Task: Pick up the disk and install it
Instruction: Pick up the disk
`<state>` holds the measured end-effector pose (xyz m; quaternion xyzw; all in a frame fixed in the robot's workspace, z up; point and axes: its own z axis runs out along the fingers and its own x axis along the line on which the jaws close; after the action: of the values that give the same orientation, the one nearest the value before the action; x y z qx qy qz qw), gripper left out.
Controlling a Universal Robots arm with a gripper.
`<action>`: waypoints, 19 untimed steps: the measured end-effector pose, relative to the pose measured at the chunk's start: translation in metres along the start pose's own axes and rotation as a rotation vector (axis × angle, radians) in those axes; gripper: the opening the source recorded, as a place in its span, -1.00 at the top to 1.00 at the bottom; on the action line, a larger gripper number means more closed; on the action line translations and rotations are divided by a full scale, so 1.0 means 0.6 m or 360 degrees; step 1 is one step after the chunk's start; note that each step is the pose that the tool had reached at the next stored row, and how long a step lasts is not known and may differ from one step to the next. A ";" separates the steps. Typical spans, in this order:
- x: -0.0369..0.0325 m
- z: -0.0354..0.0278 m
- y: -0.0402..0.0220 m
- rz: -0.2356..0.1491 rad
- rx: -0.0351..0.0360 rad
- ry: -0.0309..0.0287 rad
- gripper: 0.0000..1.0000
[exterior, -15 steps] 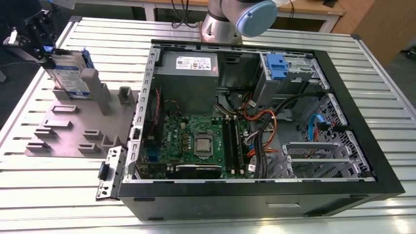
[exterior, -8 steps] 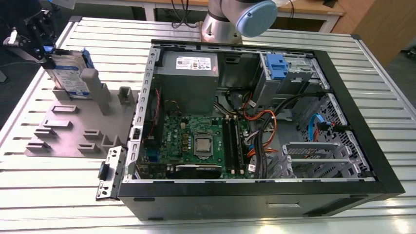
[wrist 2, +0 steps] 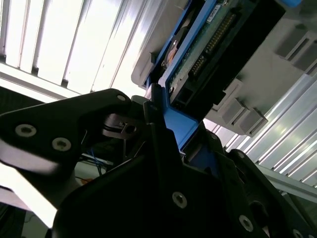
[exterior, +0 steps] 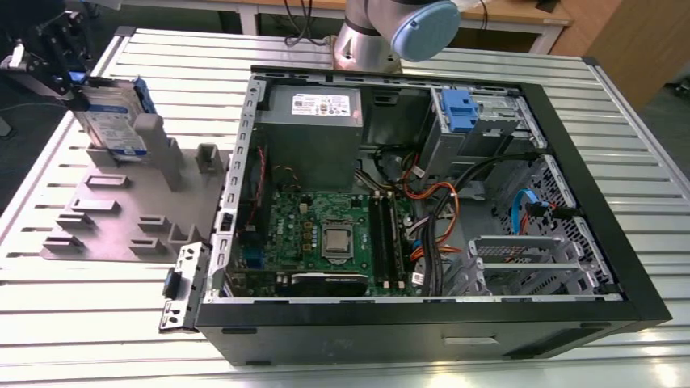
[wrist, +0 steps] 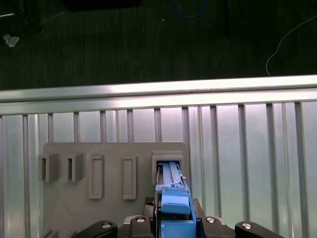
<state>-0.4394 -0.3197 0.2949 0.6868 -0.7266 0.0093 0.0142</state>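
1. The gripper (exterior: 76, 85) is clenching the blue handle end of the disk (exterior: 111, 121), gripping it at the disk's upper edge above the holder (exterior: 119, 218).
2. The disk is standing upright on its edge, with its lower end sitting in the end slot of the holder's row of slots and its white-and-blue label facing the holder's open base.
3. In the second wrist view, the gripper (wrist 2: 178, 124) is pressing its black jaws against both sides of the blue frame. The disk (wrist 2: 213, 44) is showing its circuit-board face, and its far end is reaching down into the holder (wrist 2: 277, 64).
4. In the first wrist view, the gripper (wrist: 173, 223) is looking down along the disk (wrist: 171, 196) into the slot. The rest of the holder (wrist: 99, 153) is spreading out beside that slot.
5. The ribbed metal counter (exterior: 86, 323) is carrying the holder.
6. An open computer case (exterior: 431, 319) is lying just beside the holder, on the exterior view's right of it.
7. Inside the case, another blue-tabbed drive (exterior: 458, 109) is sitting in a grey cage (exterior: 502, 121), well apart from the holder.
8. The arm's base (exterior: 377, 40) is standing behind the case, also well apart from the holder.
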 end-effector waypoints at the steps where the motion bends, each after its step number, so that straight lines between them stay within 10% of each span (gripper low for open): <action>1: 0.000 -0.001 0.000 0.0000 0.0000 0.00001 0.27; 19: 0.001 -0.023 0.000 0.0000 0.0000 -0.00009 0.27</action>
<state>-0.4393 -0.3197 0.3084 0.6869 -0.7266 0.0091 0.0140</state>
